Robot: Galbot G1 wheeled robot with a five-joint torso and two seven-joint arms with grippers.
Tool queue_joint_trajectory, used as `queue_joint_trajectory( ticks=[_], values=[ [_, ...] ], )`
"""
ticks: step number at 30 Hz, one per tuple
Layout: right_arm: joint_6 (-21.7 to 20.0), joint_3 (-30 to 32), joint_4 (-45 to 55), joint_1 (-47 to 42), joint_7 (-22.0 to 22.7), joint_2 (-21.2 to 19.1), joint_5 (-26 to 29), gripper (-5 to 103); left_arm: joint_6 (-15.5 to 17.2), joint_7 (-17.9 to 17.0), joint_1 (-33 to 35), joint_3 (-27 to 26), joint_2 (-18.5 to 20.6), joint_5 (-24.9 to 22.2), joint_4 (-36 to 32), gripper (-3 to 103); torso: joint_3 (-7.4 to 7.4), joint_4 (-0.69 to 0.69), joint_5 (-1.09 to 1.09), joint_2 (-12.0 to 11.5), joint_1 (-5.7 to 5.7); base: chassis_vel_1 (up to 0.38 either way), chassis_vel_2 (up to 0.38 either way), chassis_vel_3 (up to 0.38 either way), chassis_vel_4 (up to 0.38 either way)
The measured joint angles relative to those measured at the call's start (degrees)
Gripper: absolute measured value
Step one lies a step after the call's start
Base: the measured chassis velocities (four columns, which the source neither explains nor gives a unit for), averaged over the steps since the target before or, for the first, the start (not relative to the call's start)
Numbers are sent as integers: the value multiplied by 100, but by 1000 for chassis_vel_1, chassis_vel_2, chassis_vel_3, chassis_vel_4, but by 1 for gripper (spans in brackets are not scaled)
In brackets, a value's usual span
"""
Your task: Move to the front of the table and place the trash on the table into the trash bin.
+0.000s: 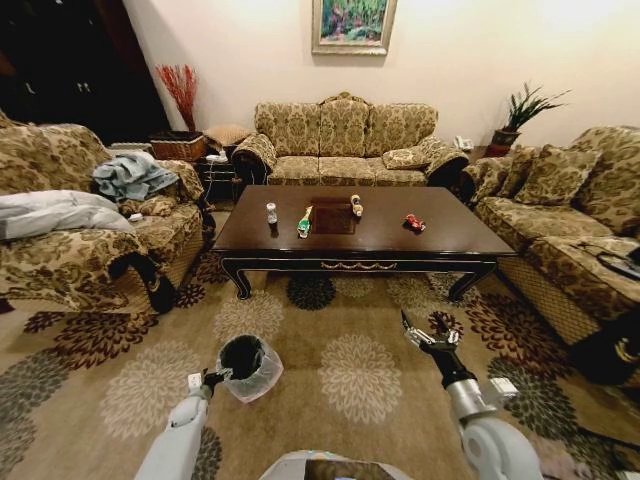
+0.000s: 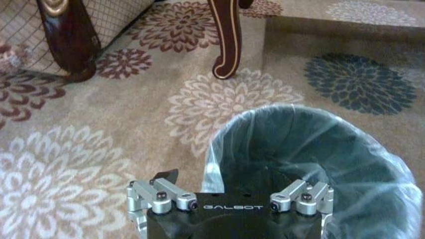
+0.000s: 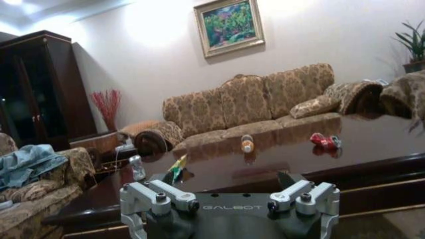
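The dark glossy table (image 1: 380,248) stands ahead of me, before the sofa. Along its top lie the trash items: a clear white-capped bottle (image 1: 271,213), a green-and-yellow snack packet, a yellow-brown bottle (image 1: 356,205) and a crushed red can (image 1: 414,223). The right wrist view shows them too: clear bottle (image 3: 136,167), green-and-yellow packet (image 3: 176,165), yellow-brown bottle (image 3: 247,144), crushed red can. The bag-lined trash bin (image 1: 250,366) sits on the carpet near me. My left gripper (image 1: 211,379) hovers open at its rim (image 2: 292,112), holding nothing. My right gripper (image 1: 427,333) is open and raised short of the table's front edge.
Patterned sofas flank the table on the left (image 1: 90,240), right (image 1: 570,230) and behind (image 1: 345,140). A carved table leg (image 2: 226,40) stands just beyond the bin. A woven basket (image 1: 178,146) sits far left. Floral carpet (image 1: 350,375) lies between me and the table.
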Motion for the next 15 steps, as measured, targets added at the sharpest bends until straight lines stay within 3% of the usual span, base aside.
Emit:
queue_joint_trajectory(
  ticks=[9,15],
  values=[
    [319,-13,-106,-51,-147,50,-66,100,-284,0,-348,77,44,165,478,97,2,-1,-1,-2,8,-122,133,134,-121],
    [357,83,-120,-100,-61,71,-56,100,-474,26,-483,57,60,558,864,97,-1,0,0,0,-2,-12,29,14,-20]
  ],
)
